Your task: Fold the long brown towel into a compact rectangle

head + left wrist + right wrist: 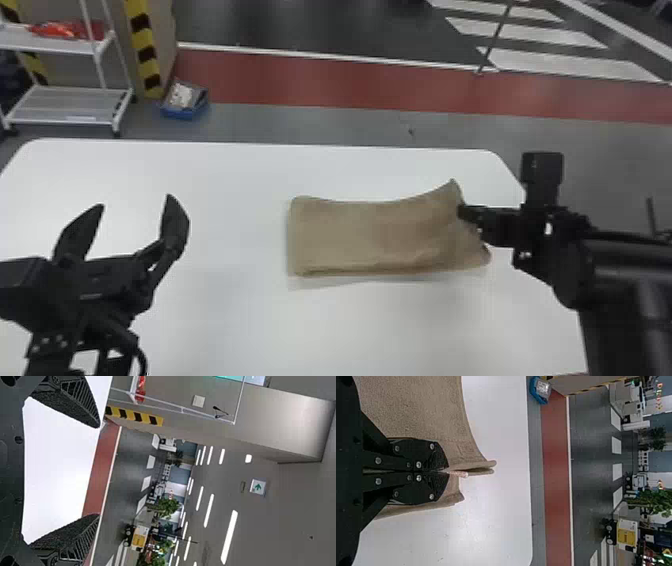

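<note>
Right tool [448, 471]: closed on end of towel [370, 235], near right edge of desk [225, 320]. Left tool [136, 200]: spread wide, empty, toward left edge. Risk: shallow or uneven pinch could let layers slip, skewing fold.

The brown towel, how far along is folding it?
Partway, by the look of it. The towel already lies as a layered strip, with stacked edges showing at its right end. That end is in hand, pinched in the shut right gripper. Left to do, probably: bring it over leftward, then flatten it. The left gripper hangs open, off the towel.
</note>
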Controlling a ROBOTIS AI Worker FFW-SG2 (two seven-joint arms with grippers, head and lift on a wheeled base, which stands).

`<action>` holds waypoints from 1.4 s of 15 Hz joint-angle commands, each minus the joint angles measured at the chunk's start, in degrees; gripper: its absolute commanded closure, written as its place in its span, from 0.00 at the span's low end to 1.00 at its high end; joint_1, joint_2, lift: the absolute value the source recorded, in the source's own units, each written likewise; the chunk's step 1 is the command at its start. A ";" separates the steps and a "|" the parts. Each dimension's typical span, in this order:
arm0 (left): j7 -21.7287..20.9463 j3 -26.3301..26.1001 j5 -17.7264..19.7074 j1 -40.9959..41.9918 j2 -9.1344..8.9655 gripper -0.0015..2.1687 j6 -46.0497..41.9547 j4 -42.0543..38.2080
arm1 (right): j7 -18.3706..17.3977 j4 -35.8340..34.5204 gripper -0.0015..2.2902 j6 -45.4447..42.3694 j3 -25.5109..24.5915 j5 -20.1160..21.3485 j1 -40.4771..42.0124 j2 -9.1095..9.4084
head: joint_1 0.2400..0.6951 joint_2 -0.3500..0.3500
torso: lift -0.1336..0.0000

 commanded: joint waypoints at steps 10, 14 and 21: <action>-0.10 0.26 0.35 -0.77 0.02 0.04 0.00 0.81 | 0.17 -4.44 0.61 6.38 -3.54 -0.90 -0.12 -0.25 | 1.00 0.19 | 0.09; -0.01 0.17 0.26 -0.86 0.02 0.04 0.00 1.52 | 0.08 2.86 0.60 -1.18 -2.57 3.58 -0.04 0.19 | 1.00 0.16 | 0.09; -0.19 -0.44 -0.18 -1.21 -0.15 0.04 -0.18 1.96 | -3.52 -0.22 0.01 -14.01 -2.22 7.36 4.18 2.21 | 1.00 0.13 | 0.09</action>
